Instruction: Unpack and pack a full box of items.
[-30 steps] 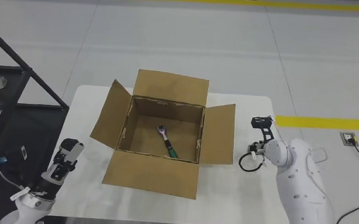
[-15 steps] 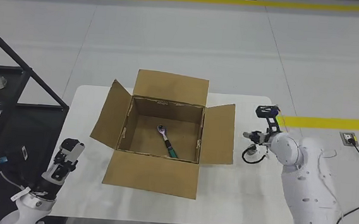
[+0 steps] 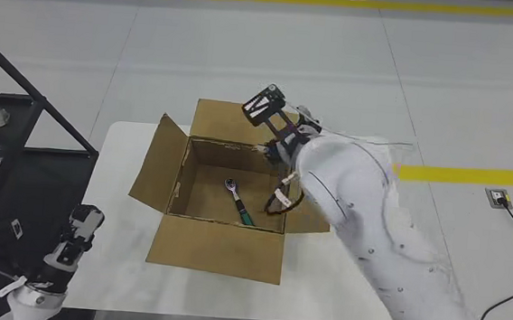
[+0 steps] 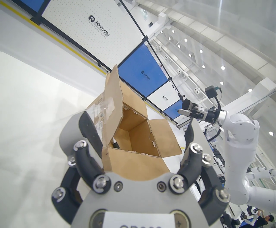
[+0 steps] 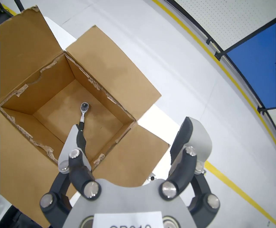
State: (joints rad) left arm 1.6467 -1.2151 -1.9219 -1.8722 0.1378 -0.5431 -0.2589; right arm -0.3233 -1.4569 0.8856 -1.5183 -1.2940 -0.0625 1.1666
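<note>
Here we find the ratchet wrench (image 5: 83,112) lying diagonally in the cardboard box (image 5: 49,82), beneath the nearer right hand (image 5: 131,129); the left hand (image 4: 140,127) waits far off; both spread apart.

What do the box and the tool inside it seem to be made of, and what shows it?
Box: matt brown cardboard, with torn, ragged edges at the rim. Ratchet wrench: shiny head, likely polished metal; dark handle with green, perhaps rubber or plastic, too small to tell.

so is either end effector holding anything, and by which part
Nothing is held. The left end effector and right end effector are open and empty; the wrench lies in the box.
</note>
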